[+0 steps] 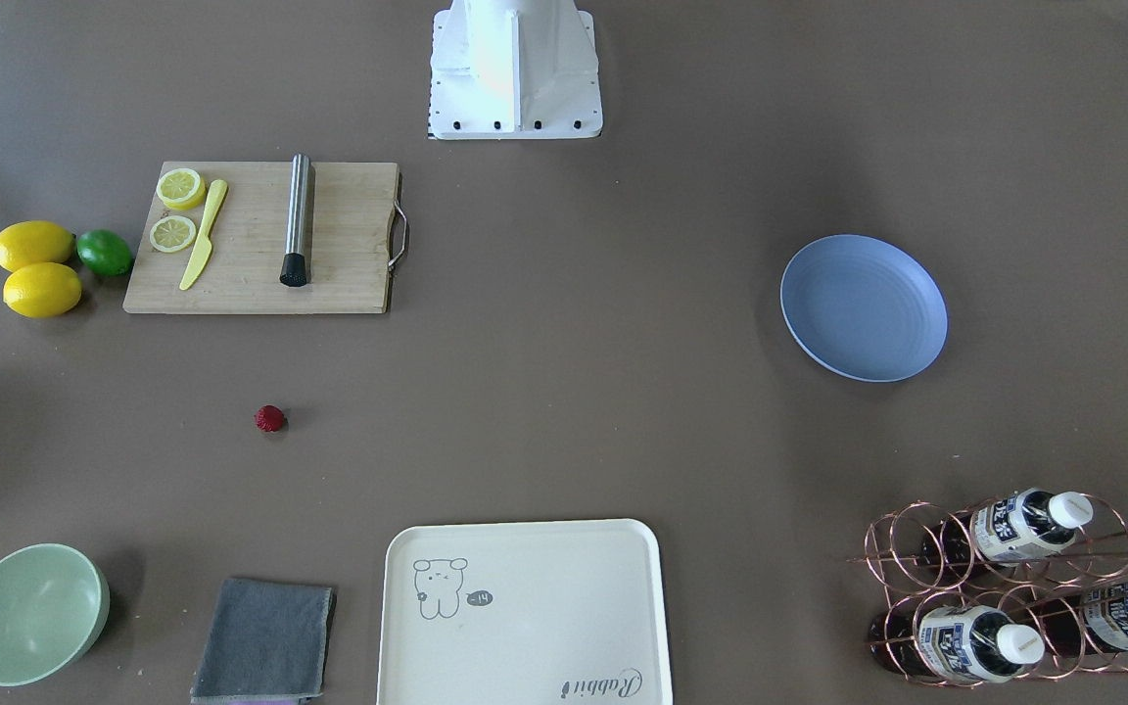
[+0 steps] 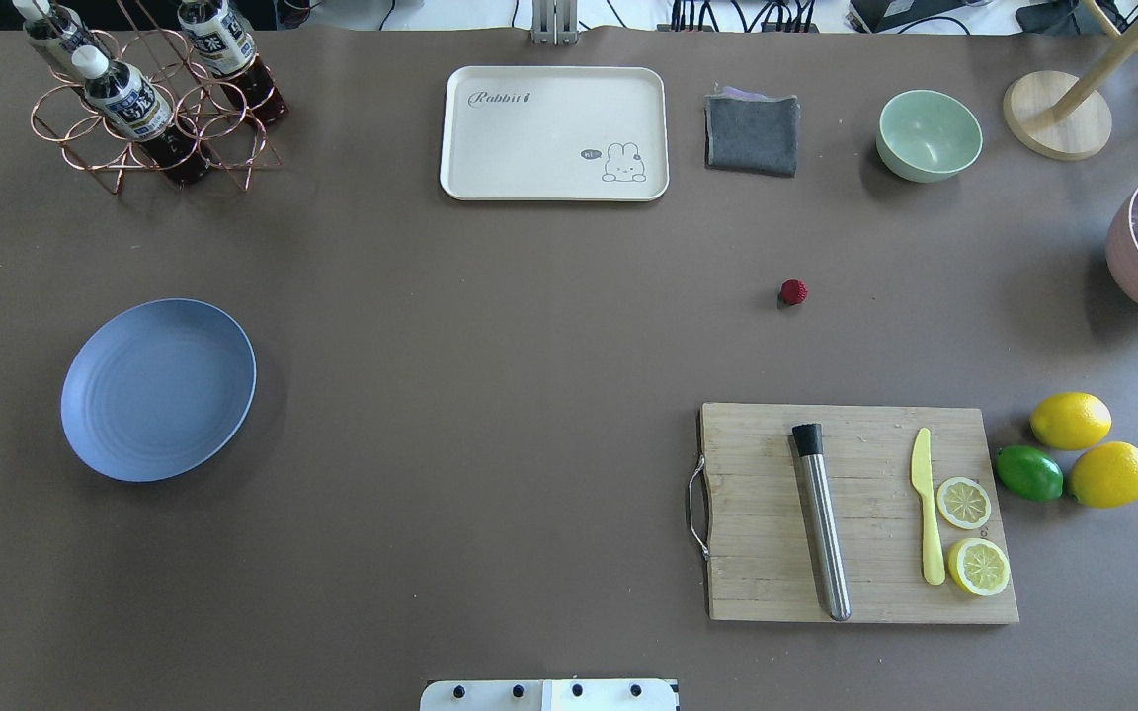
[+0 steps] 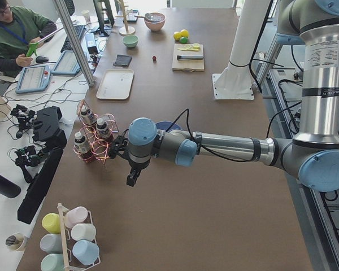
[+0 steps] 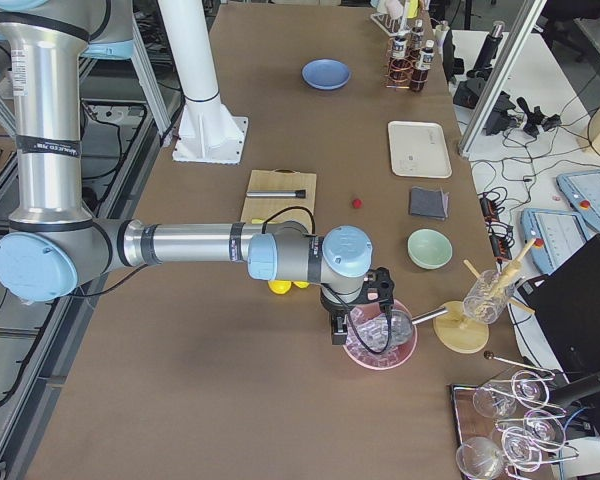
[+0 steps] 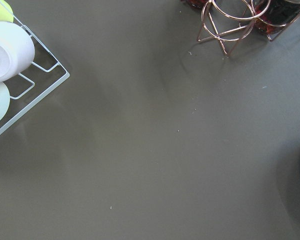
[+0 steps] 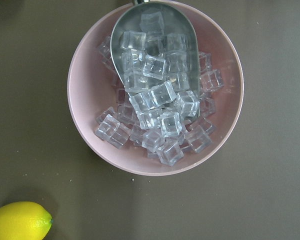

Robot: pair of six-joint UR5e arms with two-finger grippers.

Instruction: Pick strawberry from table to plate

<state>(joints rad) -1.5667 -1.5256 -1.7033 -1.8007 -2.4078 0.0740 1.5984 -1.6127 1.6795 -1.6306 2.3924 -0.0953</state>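
The right gripper (image 4: pixel 337 330) hangs over a pink bowl (image 6: pixel 81 117) of ice cubes (image 6: pixel 162 122) with a metal scoop (image 6: pixel 155 30) in it, at the table's (image 2: pixel 490 346) right end beside a lemon (image 6: pixel 20 221) - whether its jaws are apart or together I cannot tell. The left gripper (image 3: pixel 133 179) hangs over bare table at the left end, near the copper bottle rack (image 3: pixel 96 141), its jaws equally unreadable. The strawberry (image 2: pixel 793 291) lies on the table's right half, between the near wooden cutting board (image 2: pixel 865 434) and the far grey cloth (image 2: pixel 752 133) - well apart from the blue-grey plate (image 2: pixel 158 389) on the left half.
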